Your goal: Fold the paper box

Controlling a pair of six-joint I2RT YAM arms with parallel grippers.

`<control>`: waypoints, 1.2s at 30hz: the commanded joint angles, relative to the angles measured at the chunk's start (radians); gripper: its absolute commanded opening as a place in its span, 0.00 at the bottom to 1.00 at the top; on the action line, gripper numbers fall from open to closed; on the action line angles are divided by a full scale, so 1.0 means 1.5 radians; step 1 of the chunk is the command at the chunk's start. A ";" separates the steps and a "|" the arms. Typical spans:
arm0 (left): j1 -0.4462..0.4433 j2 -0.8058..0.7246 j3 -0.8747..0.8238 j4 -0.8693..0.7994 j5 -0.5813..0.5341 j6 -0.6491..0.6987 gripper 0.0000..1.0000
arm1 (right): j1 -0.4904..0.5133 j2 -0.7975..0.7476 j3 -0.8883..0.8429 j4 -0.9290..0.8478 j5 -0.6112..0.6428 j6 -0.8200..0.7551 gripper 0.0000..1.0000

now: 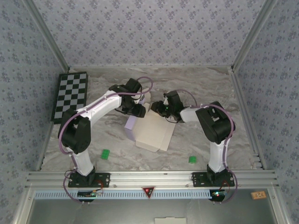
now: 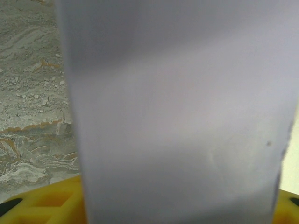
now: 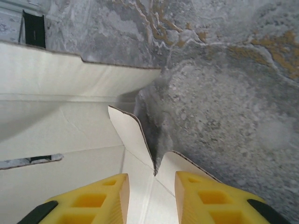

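Note:
The paper box [image 1: 154, 133] lies part-unfolded at the table's middle, cream-white inside facing up, with a pale lavender flap [image 1: 131, 125] raised along its left side. My left gripper [image 1: 138, 110] is at that flap. In the left wrist view the lavender panel [image 2: 182, 112] faces the camera flat, and yellow fingers [image 2: 49, 199] show wide apart at both bottom corners. My right gripper [image 1: 163, 111] is at the box's far edge. Its fingertips [image 3: 117, 191] stand apart above a cream corner flap [image 3: 133, 135] and a crease, pinching nothing.
A black-and-white checkerboard [image 1: 70, 95] lies at the back left. Two small green blocks [image 1: 105, 154] [image 1: 192, 159] sit near the front. Patterned walls close in three sides, and a metal rail [image 1: 149, 177] runs along the near edge.

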 commanded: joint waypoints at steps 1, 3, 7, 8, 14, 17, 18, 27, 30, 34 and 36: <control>0.003 -0.019 -0.003 -0.004 0.014 0.009 0.57 | 0.003 0.023 0.017 0.066 -0.012 0.033 0.33; 0.003 -0.020 -0.003 -0.004 0.016 0.009 0.57 | 0.003 0.026 0.021 0.076 -0.008 0.040 0.33; 0.003 -0.020 -0.004 -0.002 0.020 0.008 0.56 | 0.002 0.031 0.033 0.083 -0.004 0.053 0.31; 0.003 -0.021 -0.005 -0.002 0.022 0.007 0.55 | 0.003 0.033 0.038 0.071 0.001 0.054 0.30; 0.003 -0.025 -0.006 0.001 0.029 0.007 0.55 | 0.006 0.051 0.063 0.034 0.010 0.060 0.30; 0.003 -0.027 -0.007 0.001 0.031 0.008 0.54 | 0.007 0.061 0.071 0.009 0.023 0.054 0.30; 0.003 -0.028 -0.007 0.001 0.032 0.008 0.54 | 0.007 0.064 0.072 0.000 0.030 0.050 0.30; 0.004 -0.029 -0.013 0.004 0.040 0.006 0.54 | 0.007 0.080 0.074 0.009 0.018 0.006 0.34; 0.005 -0.030 -0.012 0.008 0.048 0.005 0.54 | 0.005 0.095 0.069 0.075 -0.036 0.010 0.33; 0.010 -0.030 -0.014 0.010 0.051 0.001 0.54 | 0.004 0.079 0.039 0.122 -0.054 -0.003 0.32; 0.013 -0.031 -0.016 0.010 0.051 0.000 0.54 | 0.002 0.064 0.026 0.140 -0.060 -0.016 0.31</control>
